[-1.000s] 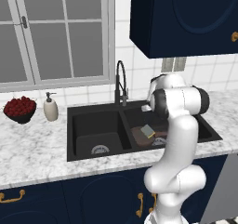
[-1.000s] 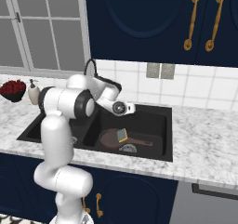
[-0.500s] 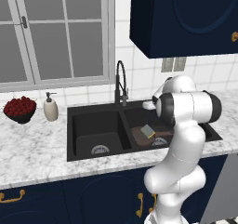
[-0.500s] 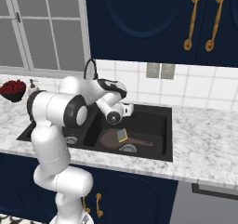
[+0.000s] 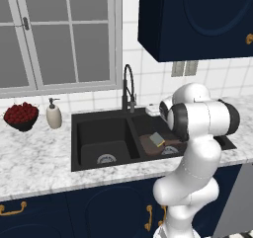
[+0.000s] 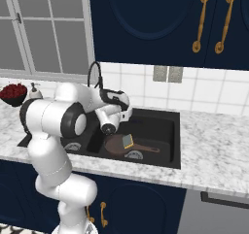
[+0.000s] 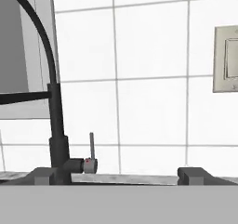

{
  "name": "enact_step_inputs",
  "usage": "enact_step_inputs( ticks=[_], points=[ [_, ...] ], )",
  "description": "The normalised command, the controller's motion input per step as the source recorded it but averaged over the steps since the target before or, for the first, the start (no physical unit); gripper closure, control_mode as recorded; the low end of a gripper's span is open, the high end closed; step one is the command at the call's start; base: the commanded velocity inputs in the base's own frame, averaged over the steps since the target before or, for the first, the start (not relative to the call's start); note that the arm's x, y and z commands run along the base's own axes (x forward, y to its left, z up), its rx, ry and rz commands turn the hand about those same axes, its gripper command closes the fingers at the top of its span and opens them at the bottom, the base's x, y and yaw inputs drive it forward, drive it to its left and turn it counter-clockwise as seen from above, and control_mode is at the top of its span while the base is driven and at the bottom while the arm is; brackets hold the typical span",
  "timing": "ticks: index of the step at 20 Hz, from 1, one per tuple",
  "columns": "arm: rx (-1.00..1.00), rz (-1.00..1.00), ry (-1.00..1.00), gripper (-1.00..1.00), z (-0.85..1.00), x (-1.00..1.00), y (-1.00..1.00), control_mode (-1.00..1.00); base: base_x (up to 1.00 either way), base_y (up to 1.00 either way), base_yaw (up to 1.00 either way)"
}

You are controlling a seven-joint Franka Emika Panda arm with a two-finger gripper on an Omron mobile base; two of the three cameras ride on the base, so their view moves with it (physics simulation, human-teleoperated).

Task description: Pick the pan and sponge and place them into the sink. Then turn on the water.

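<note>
Currently the gripper [image 7: 118,175] faced the tiled back wall, its two dark tips [image 7: 195,174] spread wide with nothing between them. The faucet [image 7: 55,125] stood left of the gap: black post, high arched neck, a short side stub with a thin grey lever [image 7: 91,146] standing upright and a red dot at its base. The lever was inside the span of the tips but further back, not touching either one. No stream visible at the spout. The pan [image 6: 115,144], round, shallow, dark brown with a long handle, lay in the right basin of the sink [image 6: 168,153], which was matte black, double-basin, with silver drains. The sponge [image 6: 128,141] rested tilted on the pan, blue-grey face over yellow. Both sat below and in front of the hand, well clear of the tips. The counter [image 5: 34,163] was grey-white marble. On it left of the sink stood a white soap bottle [image 5: 53,115] and beside that a black bowl [image 5: 21,116] of red fruit. A grey wall switch plate [image 7: 226,59] was right of the faucet.
</note>
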Motion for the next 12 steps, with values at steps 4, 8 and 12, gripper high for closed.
enact_step_inputs(
  ticks=[4, 8, 12],
  points=[
    [0.00, 0.00, 0.00, -1.00, 0.02, 0.27, 0.16, -1.00, 0.00, 0.00, 0.00],
    [0.00, 0.00, 0.00, -1.00, 0.00, 0.28, 0.04, -1.00, 0.00, 0.00, 0.00],
    [0.00, 0.00, 0.00, -1.00, 0.00, 0.31, 0.00, -1.00, 0.00, 0.00, 0.00]
  ],
)
